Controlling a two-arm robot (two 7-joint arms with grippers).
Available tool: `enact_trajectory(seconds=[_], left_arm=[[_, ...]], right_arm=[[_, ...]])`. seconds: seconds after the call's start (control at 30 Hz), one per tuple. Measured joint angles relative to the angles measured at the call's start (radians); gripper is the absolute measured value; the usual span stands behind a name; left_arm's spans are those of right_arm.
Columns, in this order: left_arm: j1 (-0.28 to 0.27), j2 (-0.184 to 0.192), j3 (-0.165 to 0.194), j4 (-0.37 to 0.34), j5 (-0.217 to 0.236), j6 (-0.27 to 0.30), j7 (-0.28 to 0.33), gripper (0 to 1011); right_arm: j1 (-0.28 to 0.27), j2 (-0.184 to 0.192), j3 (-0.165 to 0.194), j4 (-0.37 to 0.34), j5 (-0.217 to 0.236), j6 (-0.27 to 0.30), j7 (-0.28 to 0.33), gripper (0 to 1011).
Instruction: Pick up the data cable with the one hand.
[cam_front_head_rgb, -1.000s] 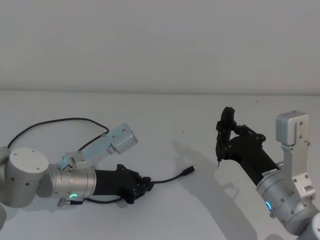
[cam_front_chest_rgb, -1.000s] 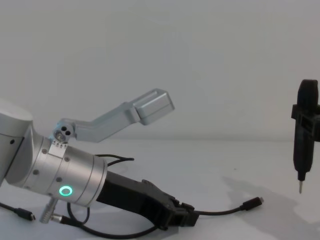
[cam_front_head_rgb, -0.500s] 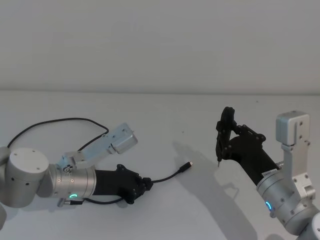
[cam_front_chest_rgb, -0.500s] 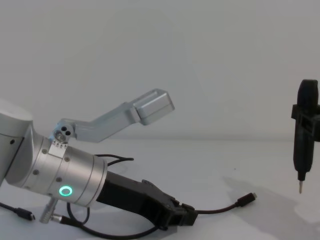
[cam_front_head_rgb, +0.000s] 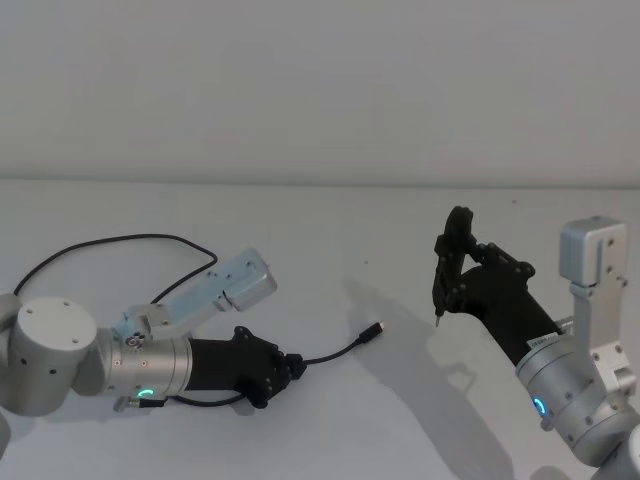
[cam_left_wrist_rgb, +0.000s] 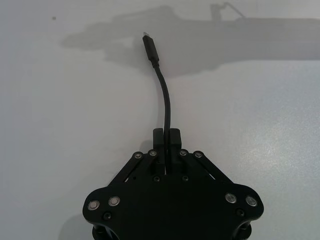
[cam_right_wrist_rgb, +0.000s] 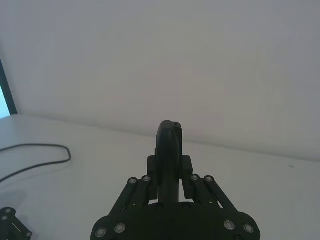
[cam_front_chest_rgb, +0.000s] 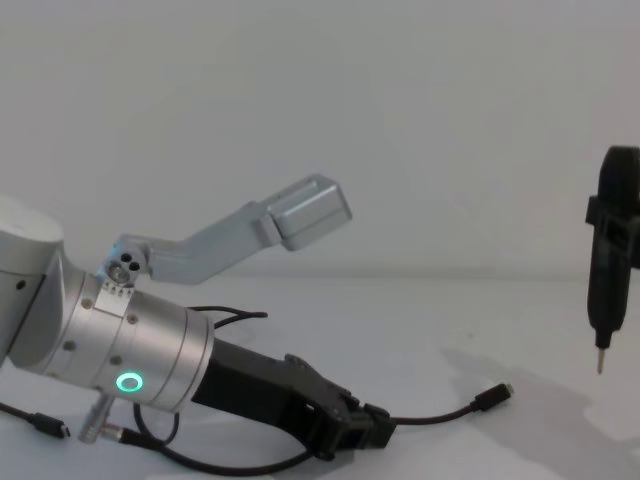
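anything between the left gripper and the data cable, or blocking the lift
Nothing visible does. The left gripper is shut on the data cable a little back from its plug, with open space above it. The right gripper holds a pointed tool well off to the side.

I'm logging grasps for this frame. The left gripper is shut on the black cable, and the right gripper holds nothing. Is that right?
Not quite. The left gripper is shut on the cable, but the right gripper is not empty: it is shut on a slim black tool, as the right wrist view shows.
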Motion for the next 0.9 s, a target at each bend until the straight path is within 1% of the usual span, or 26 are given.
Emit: enact_trajectory(seconds=[0.33,0.67,0.9], left_arm=[[-0.003,0.018,-0.009,-0.05,0.021,-0.056,0.002,67],[-0.007,0.031,-0.019,-0.088,0.024,-0.086,-0.002,67],[-0.007,0.036,-0.022,-0.103,0.023,-0.097,-0.004,68]], right_arm=[[0.004,-0.014,0.018,-0.032,0.019,-0.008,0.008,274],[0.009,-0.034,0.033,-0.06,0.038,-0.005,0.014,274],[0.013,-0.048,0.04,-0.071,0.048,0.0,0.017,275]])
